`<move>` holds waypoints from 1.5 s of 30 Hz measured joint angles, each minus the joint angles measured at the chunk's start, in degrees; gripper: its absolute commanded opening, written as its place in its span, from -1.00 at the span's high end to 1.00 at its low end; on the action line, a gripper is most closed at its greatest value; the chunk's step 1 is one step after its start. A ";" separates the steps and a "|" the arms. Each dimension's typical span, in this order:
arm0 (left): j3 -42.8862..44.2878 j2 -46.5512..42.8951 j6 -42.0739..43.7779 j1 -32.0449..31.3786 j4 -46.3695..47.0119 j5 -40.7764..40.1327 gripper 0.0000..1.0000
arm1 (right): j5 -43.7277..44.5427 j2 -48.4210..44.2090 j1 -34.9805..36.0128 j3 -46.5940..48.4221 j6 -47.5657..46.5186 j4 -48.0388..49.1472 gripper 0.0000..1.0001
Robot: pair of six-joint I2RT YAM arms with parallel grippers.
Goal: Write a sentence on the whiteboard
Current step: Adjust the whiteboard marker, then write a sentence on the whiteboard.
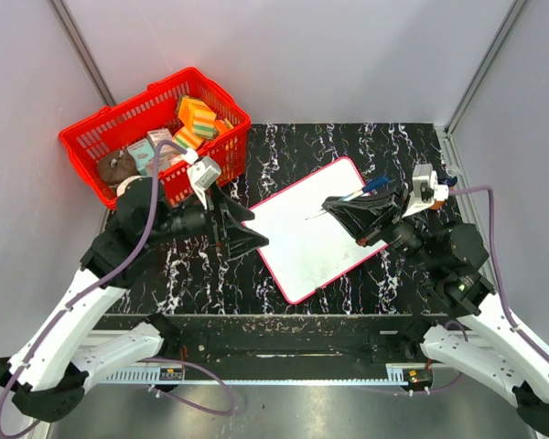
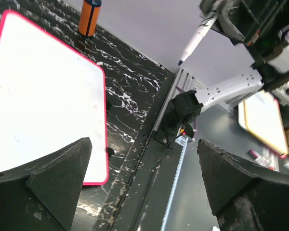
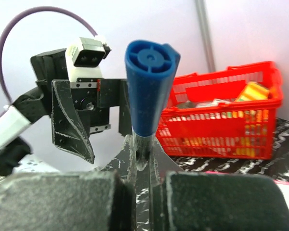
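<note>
Logging whiteboard (image 1: 316,229): lying flat and askew on the black marbled counter (image 1: 348,146), right of centre, between the two arms. Showing a thin red-pink rim all round and a white face.

Noting right tool (image 1: 340,207): reaching over the far half of the whiteboard, fingers pressed together on a marker (image 1: 361,192) and pinching its barrel. Pointing the blue end back toward the right wall and the writing tip leftward over the whiteboard. Appearing in the right wrist view as two dark pads clamping the marker just below its blue end.

Showing, in the left wrist view, the marker slanting downward with its tip raised off the whiteboard surface.

Noting left tool (image 1: 256,229): hovering just beside the left edge of the whiteboard, fingers (image 2: 48,178) spread wide, gripping nothing.

Listing red basket (image 1: 156,137): sitting at the far left corner of the counter, well apart from the whiteboard. Holding orange, yellow and green packets among other items too small to identify.

Listing orange cylinder (image 2: 89,17): standing upright on the counter near one edge of the whiteboard, showing in the left wrist view and partly in the top external view.
</note>
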 measured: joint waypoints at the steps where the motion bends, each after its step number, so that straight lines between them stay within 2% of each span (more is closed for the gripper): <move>1: -0.81 -0.26 -0.52 0.52 0.11 -0.35 -0.96 | 1.75 -1.09 0.00 -1.75 -0.92 0.42 1.00; 11: -23.10 -2.25 -15.41 13.40 10.45 -0.24 -0.98 | 15.82 -4.74 -0.02 -12.35 -8.70 5.66 1.00; 15: -30.58 -3.65 -19.45 18.25 14.38 -0.15 -0.97 | 17.35 -4.92 -0.02 -14.38 -9.70 7.26 1.00; 18: -37.55 -3.43 -22.97 22.01 22.05 1.27 -0.94 | 17.79 -4.81 -0.02 -15.69 -10.23 9.35 1.00; 24: -45.16 1.57 -26.43 23.15 34.21 3.98 -0.89 | 17.92 -4.83 -0.02 -16.65 -10.93 10.10 1.00; 27: -45.27 6.19 -26.93 23.15 41.22 5.29 -0.73 | 17.97 -4.92 -0.02 -16.68 -11.19 10.51 1.00; 29: -45.27 9.94 -27.69 23.15 46.49 6.29 -0.55 | 17.92 -4.92 -0.02 -16.68 -11.28 10.56 1.00; 32: -45.24 16.39 -28.94 23.15 53.59 8.04 -0.47 | 17.86 -4.90 -0.02 -16.68 -11.28 10.56 1.00; 35: -44.98 20.70 -28.59 23.15 56.08 8.85 -0.43 | 17.81 -4.87 -0.02 -16.68 -11.26 10.47 1.00; 38: -44.11 23.56 -27.26 23.15 56.68 9.49 -0.29 | 17.81 -4.92 -0.02 -16.68 -11.28 10.40 1.00; 42: -43.19 25.83 -26.05 23.15 58.80 10.93 0.09 | 17.84 -5.11 -0.02 -16.68 -11.30 10.05 1.00; 43: -43.06 26.29 -25.79 23.15 59.47 11.30 0.30 | 17.84 -5.22 -0.02 -16.68 -11.32 9.88 1.00; 45: -43.01 27.12 -25.29 23.15 60.76 11.80 0.46 | 17.81 -5.31 -0.02 -16.68 -11.32 9.49 1.00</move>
